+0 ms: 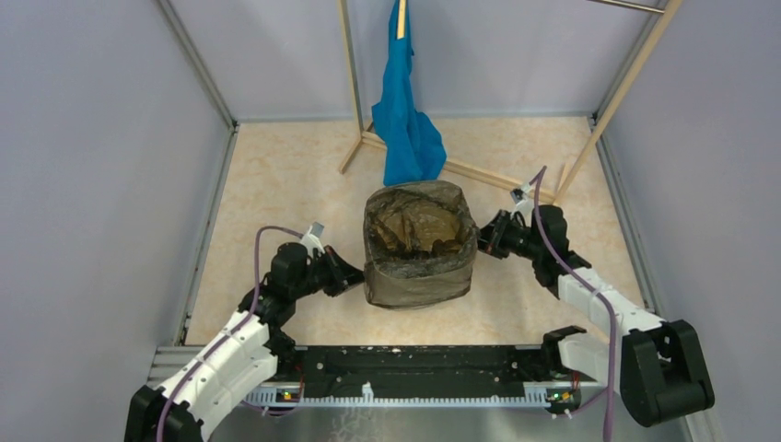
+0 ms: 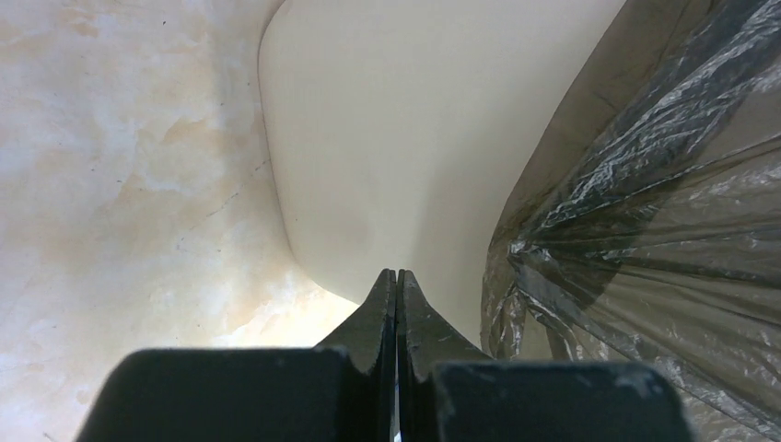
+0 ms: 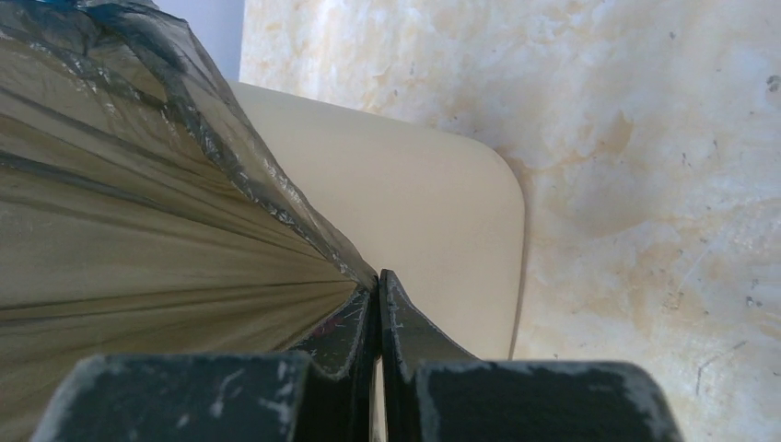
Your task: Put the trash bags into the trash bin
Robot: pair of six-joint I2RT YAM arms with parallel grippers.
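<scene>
The trash bin [image 2: 387, 138] stands upright at the centre of the table [image 1: 267, 193], between the two arms. The trash bag [image 1: 419, 285] sits in it as a liner. Its body sags, crumpled, into the cavity, and its mouth is folded over the rim and hangs down the outer walls. In the top view the film covers the near wall almost to the base. In both wrist views bare cream wall shows beside the film's edge.

The right gripper [image 3: 376, 281] is clenched on the film's edge at the bin's right side. Pleats fan out from its fingertips, which suggests tension. The left gripper [image 2: 396, 276] is pressed closed just off the bin's left wall, with the film beside it and none visible between its fingers. It appears to hold nothing.

The step in hand is judged to be seating the cuff evenly around the rim.

- The right arm pulls down along the wall, not outward, since an outward pull may tip or slide the bin.
- Load is applied gradually, because thin film is likely to tear under a sharp tug.
- The left gripper opens before it approaches the film, then takes the loose edge and draws it down to match.
- The blue cloth [image 1: 405, 120] on the wooden rack [image 1: 488, 173] behind the bin is left alone.
</scene>
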